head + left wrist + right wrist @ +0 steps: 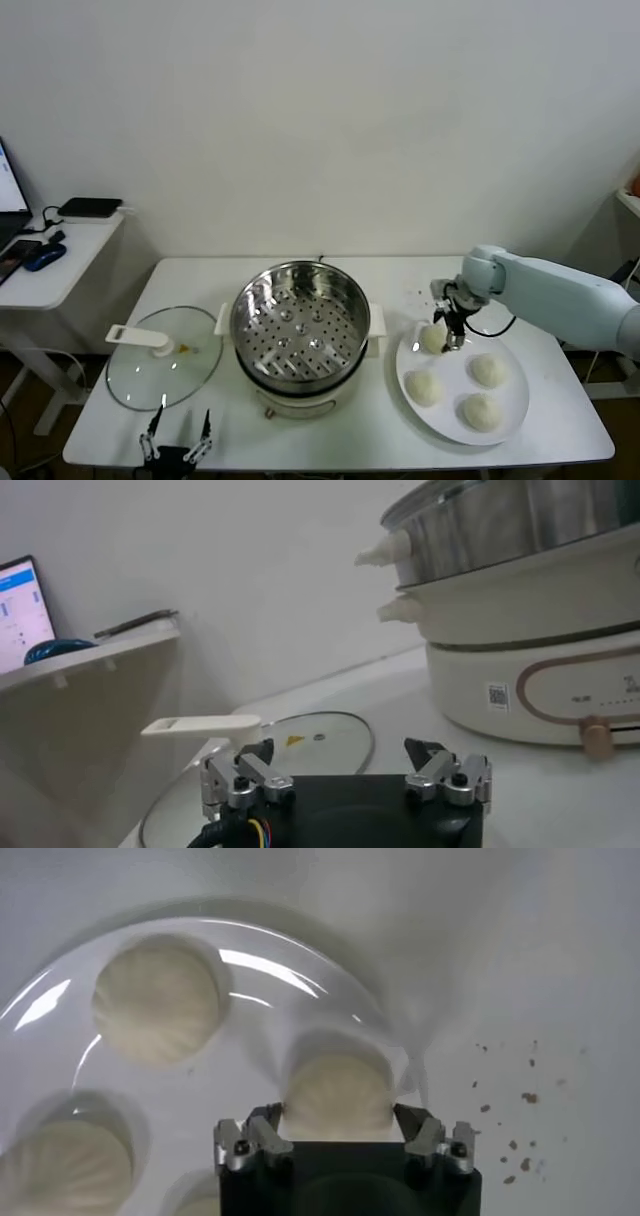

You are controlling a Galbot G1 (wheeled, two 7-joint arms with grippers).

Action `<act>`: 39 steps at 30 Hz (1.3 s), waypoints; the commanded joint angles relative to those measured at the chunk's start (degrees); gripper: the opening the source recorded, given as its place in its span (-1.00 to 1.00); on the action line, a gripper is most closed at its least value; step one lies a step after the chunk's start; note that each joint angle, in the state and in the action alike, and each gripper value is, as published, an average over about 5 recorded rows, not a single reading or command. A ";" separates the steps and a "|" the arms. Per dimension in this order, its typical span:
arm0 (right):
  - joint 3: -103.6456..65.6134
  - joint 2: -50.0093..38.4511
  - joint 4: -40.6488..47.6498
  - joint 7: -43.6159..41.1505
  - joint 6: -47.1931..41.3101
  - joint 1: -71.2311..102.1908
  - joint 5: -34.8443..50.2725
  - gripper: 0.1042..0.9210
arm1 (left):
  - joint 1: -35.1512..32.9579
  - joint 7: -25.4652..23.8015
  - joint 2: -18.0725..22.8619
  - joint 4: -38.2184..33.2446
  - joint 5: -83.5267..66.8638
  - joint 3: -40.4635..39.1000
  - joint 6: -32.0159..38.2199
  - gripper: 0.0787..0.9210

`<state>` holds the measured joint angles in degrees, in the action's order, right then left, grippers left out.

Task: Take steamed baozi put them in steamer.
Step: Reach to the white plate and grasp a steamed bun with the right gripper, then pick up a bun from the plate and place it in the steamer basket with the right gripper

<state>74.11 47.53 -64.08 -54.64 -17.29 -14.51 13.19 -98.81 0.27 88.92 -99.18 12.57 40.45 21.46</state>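
Baozi (338, 1093), smooth cream-white, sits between right claw (340, 1136) fingers.

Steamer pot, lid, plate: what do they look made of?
Steamer: polished metal, likely stainless; mirror-bright wall, perforated tray, on a cream base that looks like plastic.
Lid: clear glass by the look, table showing through, thin metal rim, white handle probably plastic.
Plate: glossy white, ceramic or melamine; sharp highlights in the right wrist view, cannot tell which.
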 commanded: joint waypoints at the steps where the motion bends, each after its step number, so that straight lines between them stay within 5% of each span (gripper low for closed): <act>1: 0.21 0.18 0.17 0.16 -0.01 -0.19 -0.47 0.42 | -0.05 0.01 0.08 0.08 0.21 0.08 0.11 0.77; 10: 7.09 -2.19 -6.43 -0.14 2.49 -10.42 3.42 0.30 | -0.55 0.04 -0.08 -0.39 0.44 0.66 0.21 0.77; 16: 17.14 -0.38 -10.61 -0.24 13.55 -27.51 11.09 0.30 | -0.74 0.00 -0.10 -1.15 0.48 0.62 0.11 0.77; 28: 19.18 14.85 -2.18 -2.14 43.53 -38.61 18.41 0.31 | -0.43 0.25 0.02 -1.81 0.44 -0.23 0.04 0.77; 39: 16.69 29.03 3.90 -4.42 55.00 -34.62 11.91 0.32 | -0.21 0.41 -0.31 -1.41 0.11 -0.24 0.45 0.77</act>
<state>91.35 65.56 -65.13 -58.02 24.87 -48.05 27.96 -99.07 0.63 88.78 -100.65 12.80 40.19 21.77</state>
